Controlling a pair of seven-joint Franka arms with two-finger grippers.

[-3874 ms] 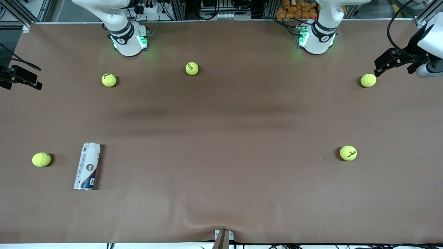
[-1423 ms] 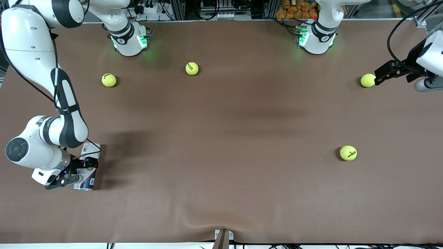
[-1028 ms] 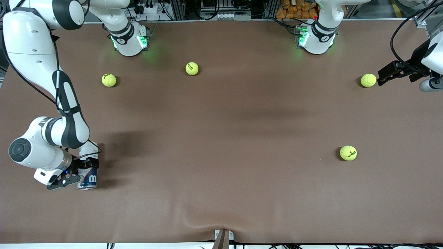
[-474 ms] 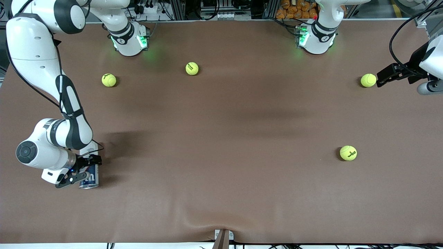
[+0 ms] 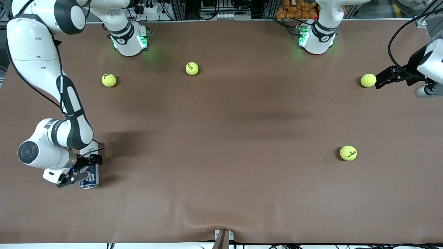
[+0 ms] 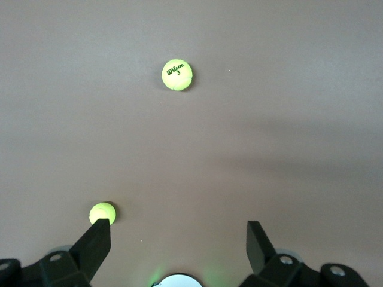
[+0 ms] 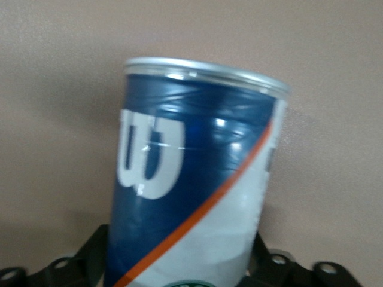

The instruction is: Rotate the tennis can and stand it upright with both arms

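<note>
The tennis can [image 5: 91, 177] lies on its side near the right arm's end of the table, its silvery rim toward the front camera. My right gripper [image 5: 84, 169] straddles its middle, one finger on each side. In the right wrist view the can [image 7: 191, 173] fills the frame, navy with a white "W" and an orange stripe, and the right gripper [image 7: 178, 248] is still open around it. My left gripper [image 5: 379, 81] waits open over the left arm's end of the table, next to a tennis ball [image 5: 368, 80]. In the left wrist view the left gripper [image 6: 178, 239] holds nothing.
Loose tennis balls lie on the brown table: one [image 5: 109, 80] and another [image 5: 192, 68] near the robot bases, one [image 5: 348, 153] toward the left arm's end. The left wrist view shows a ball [image 6: 177, 75] and a smaller-looking one [image 6: 102, 213].
The right gripper's fingers have come down around the can. The can has rolled so the "W" faces up and shifted slightly toward the table's middle. The left gripper has only drifted beside its ball.
</note>
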